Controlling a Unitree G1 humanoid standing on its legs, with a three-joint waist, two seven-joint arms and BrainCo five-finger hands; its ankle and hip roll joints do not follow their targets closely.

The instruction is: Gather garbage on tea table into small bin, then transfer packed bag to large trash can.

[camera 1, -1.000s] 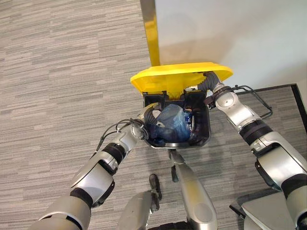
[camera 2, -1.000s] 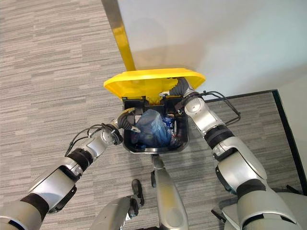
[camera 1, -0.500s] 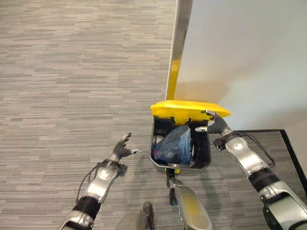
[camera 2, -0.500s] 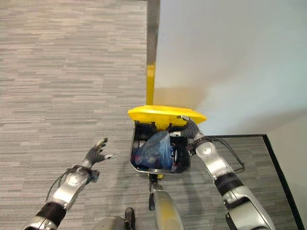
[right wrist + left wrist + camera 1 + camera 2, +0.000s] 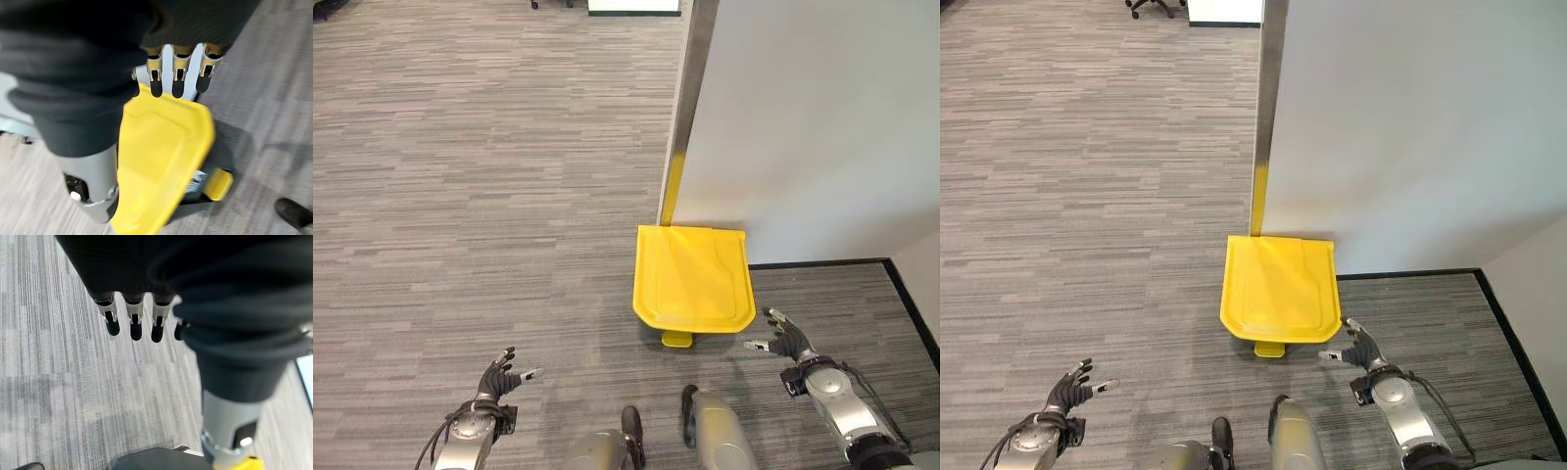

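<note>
Grey striped carpet (image 5: 489,196) runs up to a pale wall (image 5: 822,117) with a metal corner post (image 5: 690,88). At the foot of that post stands the large trash can (image 5: 693,277), its yellow lid shut flat, so its contents are hidden. A yellow pedal (image 5: 676,339) juts from its near side. The right hand (image 5: 785,341) hovers just beside the lid's near corner, fingers spread, holding nothing. The left hand (image 5: 495,381) hangs well apart over the carpet, fingers likewise spread and empty.
</note>
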